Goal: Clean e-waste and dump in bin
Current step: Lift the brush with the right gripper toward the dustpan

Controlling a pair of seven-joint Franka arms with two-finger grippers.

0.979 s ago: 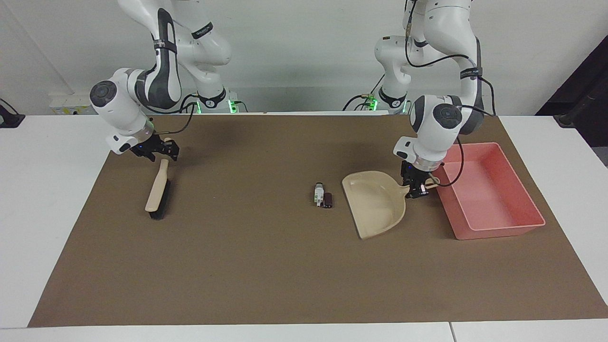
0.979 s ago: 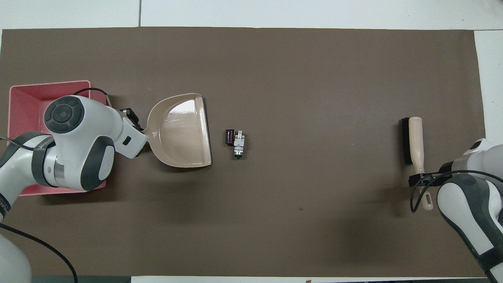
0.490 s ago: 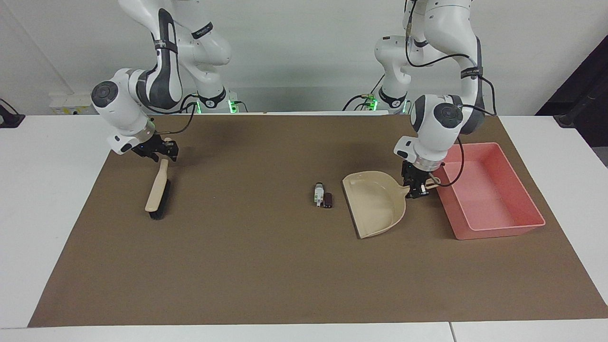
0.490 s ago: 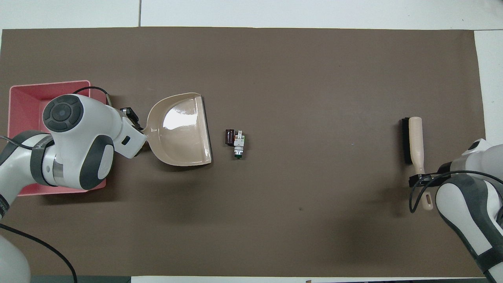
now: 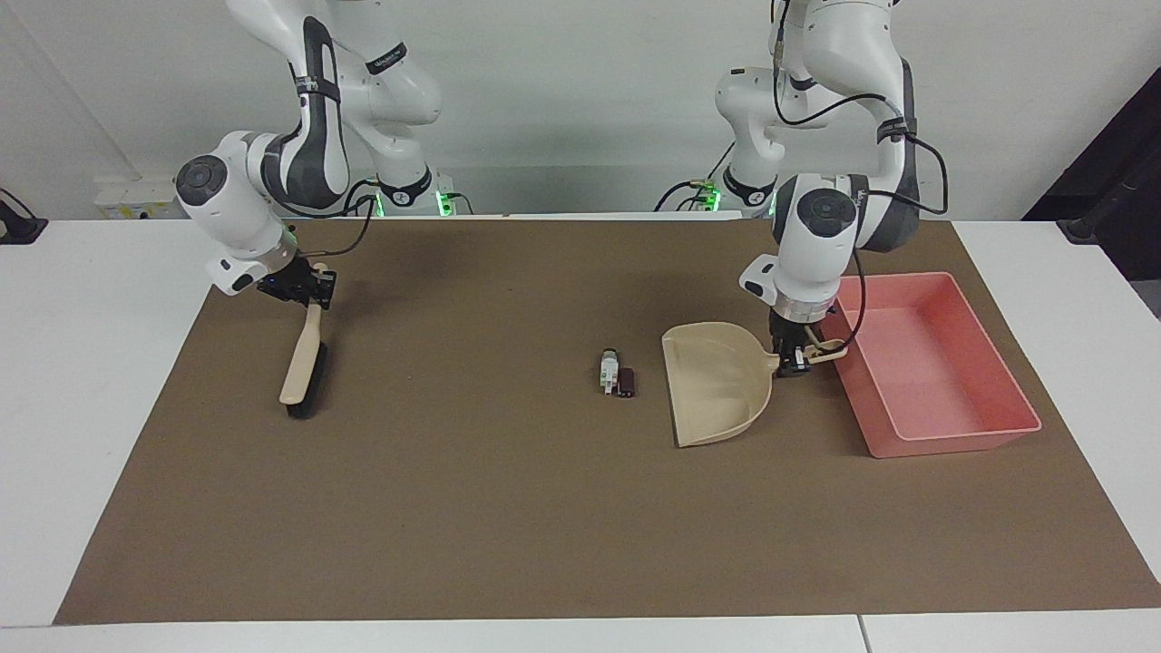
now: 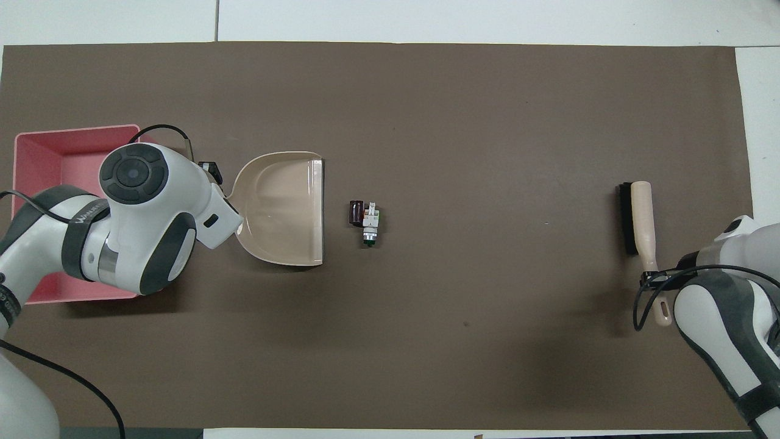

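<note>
The e-waste lies mid-mat: a whitish-grey bit with green marks (image 5: 606, 370) (image 6: 370, 223) touching a dark brown block (image 5: 626, 382) (image 6: 356, 212). A beige dustpan (image 5: 717, 388) (image 6: 283, 208) sits a short gap away toward the left arm's end, its open edge facing the two bits. My left gripper (image 5: 792, 359) is shut on the dustpan's handle. The pink bin (image 5: 961, 437) (image 6: 42, 141) stands beside the dustpan, at the left arm's end. At the right arm's end, my right gripper (image 5: 309, 288) (image 6: 655, 278) is shut on the handle of a black-bristled brush (image 5: 303, 365) (image 6: 637, 218).
A brown mat (image 5: 508, 526) covers most of the white table (image 5: 82, 381). In the overhead view the left arm's wrist covers part of the bin and the dustpan's handle.
My left wrist has turned and swung the dustpan so that its open edge faces the e-waste squarely. My right gripper has closed on the brush handle, and the brush shifted slightly.
</note>
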